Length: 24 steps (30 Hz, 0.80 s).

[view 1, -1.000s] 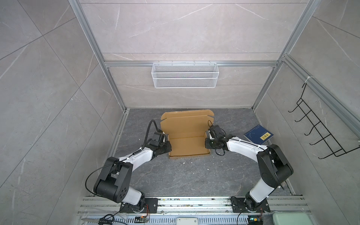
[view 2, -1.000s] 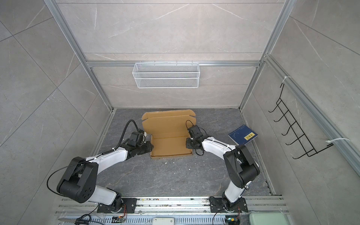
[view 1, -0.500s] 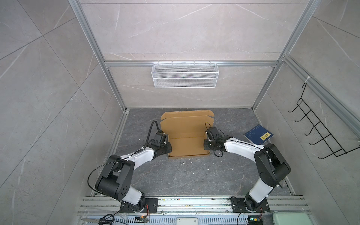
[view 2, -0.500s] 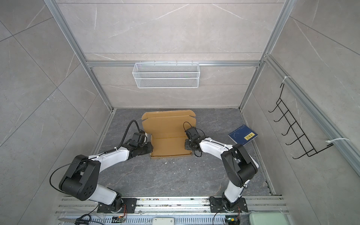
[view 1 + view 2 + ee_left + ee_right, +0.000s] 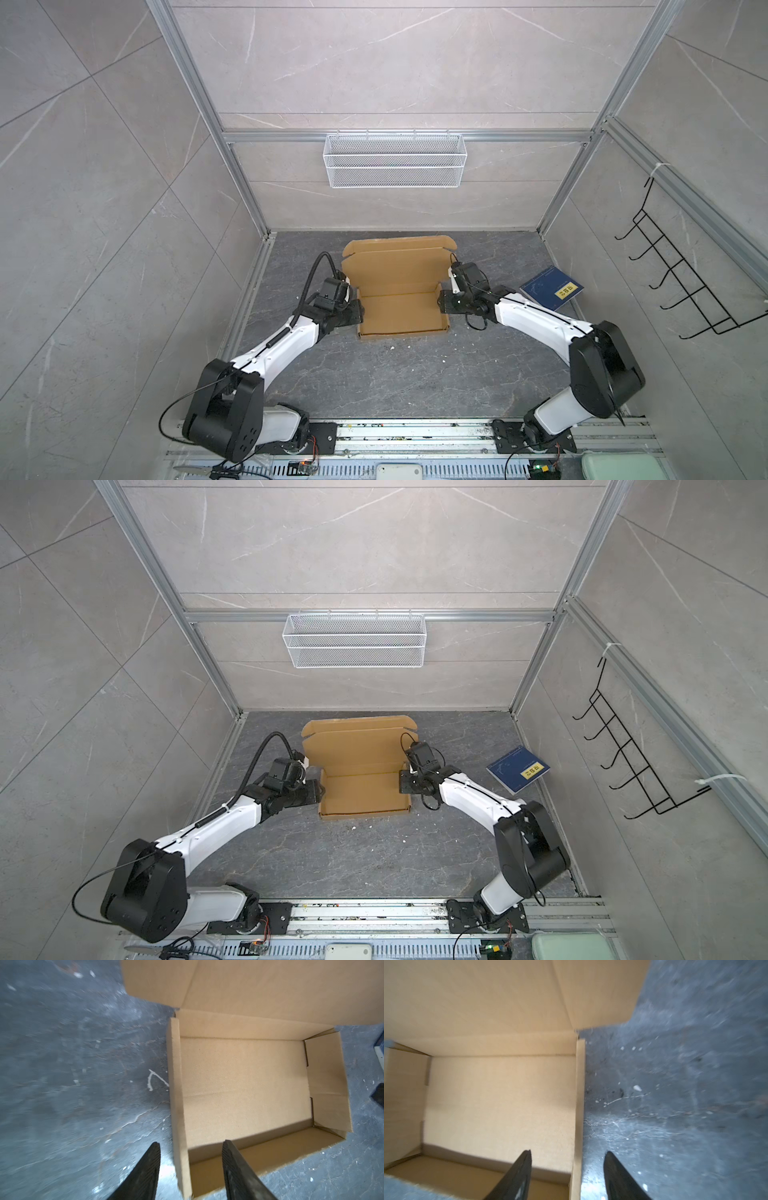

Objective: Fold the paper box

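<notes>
Left wrist view shows my left gripper (image 5: 191, 1142) released, astride a side wall of the box (image 5: 245, 1088); my right gripper (image 5: 568, 1151) is likewise released. The box sits between them on the table (image 5: 374, 374), walls up, lid not yet closed.

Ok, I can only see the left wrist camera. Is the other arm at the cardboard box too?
Observer: Yes. The right end effector is open and straddles the right wall of the paper box, one finger inside, one outside.
Operator: What's that blue bit at the edge?
Observer: A dark blue book with a yellow label, lying flat on the table, apart from the box.
Operator: Anything up high?
Observer: A white wire basket hangs on the back wall, above the box.
</notes>
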Available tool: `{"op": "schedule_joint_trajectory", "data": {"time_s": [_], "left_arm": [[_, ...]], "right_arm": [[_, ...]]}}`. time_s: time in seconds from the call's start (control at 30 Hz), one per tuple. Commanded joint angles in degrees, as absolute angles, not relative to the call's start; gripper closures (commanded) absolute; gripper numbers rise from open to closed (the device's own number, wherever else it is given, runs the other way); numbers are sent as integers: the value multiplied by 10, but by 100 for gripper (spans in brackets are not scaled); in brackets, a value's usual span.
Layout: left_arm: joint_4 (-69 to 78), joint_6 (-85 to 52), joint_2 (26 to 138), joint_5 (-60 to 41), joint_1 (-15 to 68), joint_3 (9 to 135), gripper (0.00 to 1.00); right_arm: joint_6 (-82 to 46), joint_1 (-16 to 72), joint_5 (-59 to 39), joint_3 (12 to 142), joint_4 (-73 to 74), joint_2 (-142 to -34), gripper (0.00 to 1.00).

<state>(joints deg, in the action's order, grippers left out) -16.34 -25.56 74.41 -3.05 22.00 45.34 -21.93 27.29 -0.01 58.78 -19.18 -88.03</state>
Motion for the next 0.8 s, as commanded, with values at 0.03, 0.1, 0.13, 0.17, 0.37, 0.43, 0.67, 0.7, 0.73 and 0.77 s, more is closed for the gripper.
{"op": "schedule_joint_trajectory", "data": {"time_s": [0.03, 0.1, 0.13, 0.17, 0.37, 0.43, 0.67, 0.7, 0.73, 0.77], "left_arm": [[-235, -206, 679, -28, 181, 490, 46], [-244, -180, 658, -46, 154, 504, 45], [-245, -170, 652, -56, 141, 510, 43], [-243, -158, 650, -75, 123, 518, 41], [-248, -91, 723, -255, 45, 620, 38], [-249, -72, 752, -264, 40, 646, 38], [-159, -4, 800, -295, 34, 646, 38], [-154, 1, 807, -295, 33, 648, 38], [-151, 5, 813, -295, 32, 652, 38], [-149, 8, 820, -297, 31, 657, 37]], "right_arm": [[-144, 237, -45, 603, -251, -799, 41], [-112, 217, -65, 631, -283, -777, 40], [-102, 209, -61, 648, -298, -772, 40], [-87, 199, -56, 667, -313, -767, 40], [21, 155, -149, 768, -357, -816, 32], [37, 150, -164, 795, -360, -849, 31], [58, 142, -236, 816, -265, -912, 29], [70, 142, -235, 825, -267, -924, 29], [79, 141, -231, 834, -273, -936, 29], [88, 140, -227, 845, -280, -950, 28]]}}
